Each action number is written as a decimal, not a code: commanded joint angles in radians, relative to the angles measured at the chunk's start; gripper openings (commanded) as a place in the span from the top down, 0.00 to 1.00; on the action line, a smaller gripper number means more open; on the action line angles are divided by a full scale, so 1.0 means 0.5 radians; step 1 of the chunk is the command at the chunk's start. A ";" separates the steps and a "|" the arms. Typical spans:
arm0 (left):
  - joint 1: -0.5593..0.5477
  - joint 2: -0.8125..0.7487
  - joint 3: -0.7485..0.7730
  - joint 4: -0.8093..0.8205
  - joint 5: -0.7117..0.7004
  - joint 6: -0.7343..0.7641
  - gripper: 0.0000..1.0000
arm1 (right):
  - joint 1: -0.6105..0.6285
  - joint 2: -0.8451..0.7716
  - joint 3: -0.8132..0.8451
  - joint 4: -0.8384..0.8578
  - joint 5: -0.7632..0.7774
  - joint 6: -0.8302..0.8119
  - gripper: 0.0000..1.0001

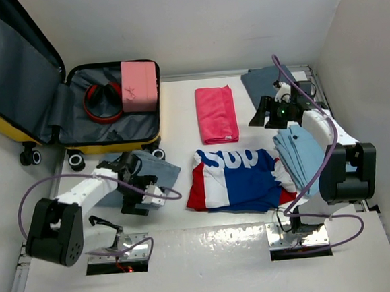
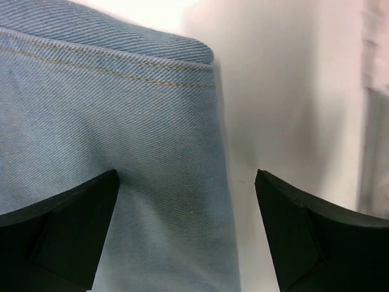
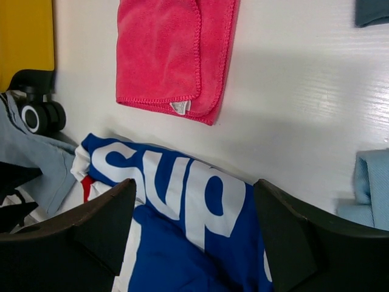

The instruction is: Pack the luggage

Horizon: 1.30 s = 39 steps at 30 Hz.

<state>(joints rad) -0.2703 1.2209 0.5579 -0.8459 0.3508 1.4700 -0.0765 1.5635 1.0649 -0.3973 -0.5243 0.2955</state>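
The yellow luggage (image 1: 3,117) lies open at the back left, its dark grey lining (image 1: 123,128) showing. Red headphones (image 1: 102,102) and a small pink case (image 1: 139,85) lie inside. My left gripper (image 1: 136,186) is open, low over folded light-blue jeans (image 1: 157,166) in front of the luggage. In the left wrist view the gripper (image 2: 187,182) straddles the right edge of the jeans (image 2: 109,121). My right gripper (image 1: 259,117) is open and empty, raised right of a pink towel (image 1: 217,114). The right wrist view shows the gripper (image 3: 194,188) above a blue, white and red shirt (image 3: 182,213).
The shirt (image 1: 238,176) lies mid-table. A folded light-blue cloth (image 1: 302,150) lies right of it, and a dark grey-blue cloth (image 1: 265,79) at the back right. The pink towel (image 3: 170,55) and a luggage wheel (image 3: 39,115) show in the right wrist view. Walls stand on three sides.
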 commanded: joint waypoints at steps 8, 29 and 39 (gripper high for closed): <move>0.022 0.454 0.368 0.354 0.056 -0.476 0.51 | -0.010 0.030 0.156 0.061 0.061 0.072 0.24; 0.770 0.515 1.805 -0.343 0.305 -0.844 1.00 | 0.058 0.159 0.205 0.190 0.052 0.161 0.25; 1.127 1.346 2.847 -0.207 0.265 -1.105 1.00 | 0.134 0.272 0.361 0.163 0.101 0.161 0.25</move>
<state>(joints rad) 0.2798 1.8725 1.8187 -1.0641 0.4976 0.9539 -0.0181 1.7012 1.2037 -0.3401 -0.4934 0.3664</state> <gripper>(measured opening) 0.031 0.751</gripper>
